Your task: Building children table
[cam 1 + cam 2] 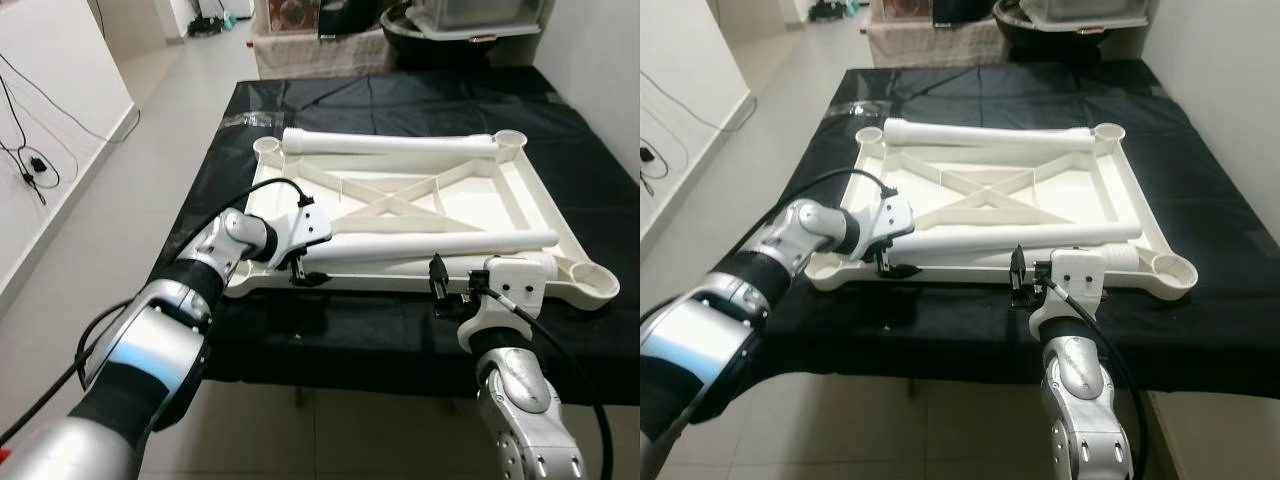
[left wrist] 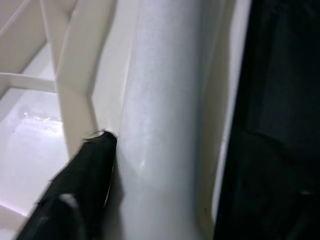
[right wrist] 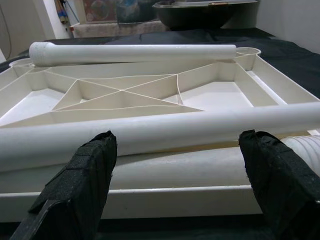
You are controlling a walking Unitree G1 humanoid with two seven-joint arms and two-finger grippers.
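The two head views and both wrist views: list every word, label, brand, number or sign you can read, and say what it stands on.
No readable text anywhere.
The printed box behind the black-covered table carries a picture; any lettering on it is too small and blurred to read.
The white tabletop and its legs are unmarked.

no readable text, labels, brands or numbers anywhere, boxes at the back too blurred

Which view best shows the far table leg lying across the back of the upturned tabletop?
The left eye view: the far table leg shows whole, end to end. The right eye view matches. The right wrist view shows it low and foreshortened.
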